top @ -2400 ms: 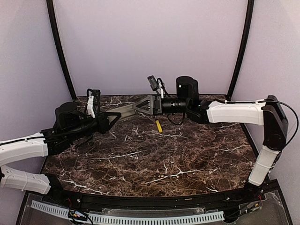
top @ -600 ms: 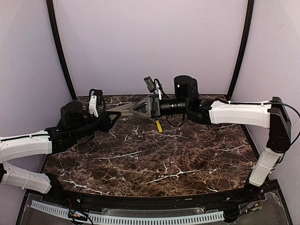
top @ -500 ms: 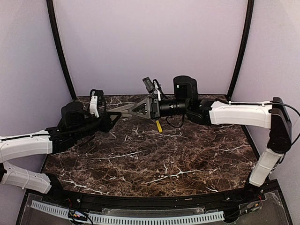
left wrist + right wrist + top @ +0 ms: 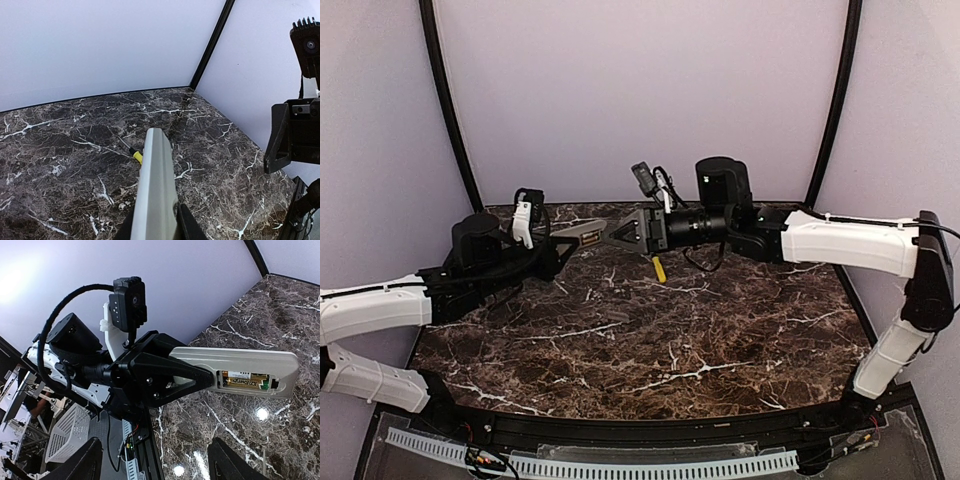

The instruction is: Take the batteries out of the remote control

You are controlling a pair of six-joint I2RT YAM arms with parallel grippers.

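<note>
Left gripper [image 4: 558,252]: jaws drawn narrow, clamped on one end of the remote control [image 4: 582,236], one finger [image 4: 188,228] pressed against each broad face. The remote is held up off the table [image 4: 720,330], roughly level, its free end pointing toward the right arm. In the right wrist view its recessed bay faces that camera, uncovered, with the batteries [image 4: 244,381] seated inside; a gold-and-black label is legible, but the individual cells are hard to separate. Right gripper [image 4: 620,232]: jaws spread wide, holding nothing, turned sideways to face the remote's free end, close to it but not touching. The left wrist view shows one right finger well off to the side of the remote's tip. On the marble beneath the right gripper lies a yellow-handled screwdriver [image 4: 659,268], apart from both arms. Purple walls enclose the back and sides.
</note>
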